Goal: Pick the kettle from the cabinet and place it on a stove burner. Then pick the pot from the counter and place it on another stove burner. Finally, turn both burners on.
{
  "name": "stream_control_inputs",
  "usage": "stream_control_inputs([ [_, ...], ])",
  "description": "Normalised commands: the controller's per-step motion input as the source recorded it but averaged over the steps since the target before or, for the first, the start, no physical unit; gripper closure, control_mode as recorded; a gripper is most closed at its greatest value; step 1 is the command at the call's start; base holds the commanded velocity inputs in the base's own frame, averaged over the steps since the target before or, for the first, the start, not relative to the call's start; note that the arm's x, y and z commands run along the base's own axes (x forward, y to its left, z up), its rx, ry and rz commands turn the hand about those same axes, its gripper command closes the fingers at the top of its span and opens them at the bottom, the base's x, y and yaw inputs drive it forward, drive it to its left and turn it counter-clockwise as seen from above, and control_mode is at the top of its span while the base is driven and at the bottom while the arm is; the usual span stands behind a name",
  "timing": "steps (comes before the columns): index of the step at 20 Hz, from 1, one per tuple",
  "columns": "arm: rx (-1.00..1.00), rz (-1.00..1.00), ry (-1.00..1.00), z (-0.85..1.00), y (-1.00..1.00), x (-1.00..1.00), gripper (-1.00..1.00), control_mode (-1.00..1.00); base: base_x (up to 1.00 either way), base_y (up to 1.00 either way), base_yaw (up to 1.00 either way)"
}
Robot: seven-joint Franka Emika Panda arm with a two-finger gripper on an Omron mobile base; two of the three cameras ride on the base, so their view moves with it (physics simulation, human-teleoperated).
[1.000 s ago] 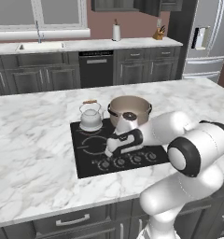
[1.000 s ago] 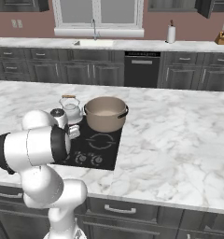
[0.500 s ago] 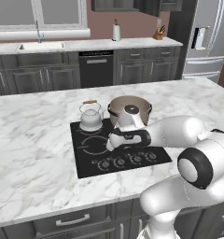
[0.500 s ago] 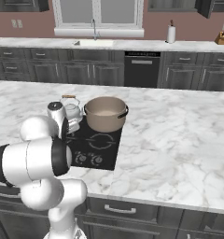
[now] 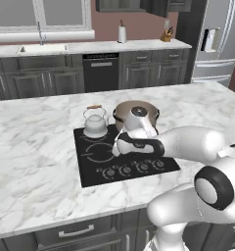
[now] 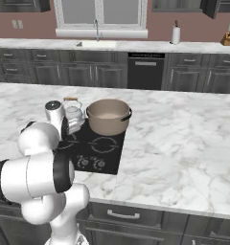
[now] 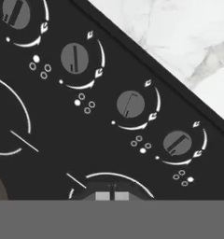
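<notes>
Kettle, domed and shiny, and round beige pot on glossy cooktop; gripper seemingly closed, empty.

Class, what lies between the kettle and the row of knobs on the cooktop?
In the left base view, an unoccupied burner ring lies between the kettle and knobs.

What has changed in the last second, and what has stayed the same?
The arm has swung lower and forward, carrying the gripper, shut and empty, slightly across the cooktop away from the knobs. Nothing was grasped or released. The kettle and pot stayed on their burners.
</notes>
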Motion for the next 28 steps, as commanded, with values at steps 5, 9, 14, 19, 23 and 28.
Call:
stream_control_inputs([
  [5, 0.00, -0.09, 0.00, 0.00, -0.02, -0.42, -1.00, -1.00, 0.00, 0.00, 0.00],
  [9, 0.00, -0.07, 0.00, 0.00, -0.09, -0.40, -1.00, -1.00, 0.00, 0.00, 0.00],
  [14, 0.00, -0.04, 0.02, -0.06, 0.00, -0.14, -1.00, -1.00, 0.00, 0.00, 0.00],
  [19, 0.00, -0.02, 0.03, -0.17, 0.00, -0.10, 1.00, -1.00, 0.00, 0.00, 0.00],
  [23, 0.02, -0.02, 0.00, -0.01, -0.11, -0.18, 1.00, -1.00, 0.00, 0.00, 0.00],
  [28, 0.03, -0.02, 0.00, -0.03, -0.15, -0.25, 1.00, -1.00, 0.00, 0.00, 0.00],
])
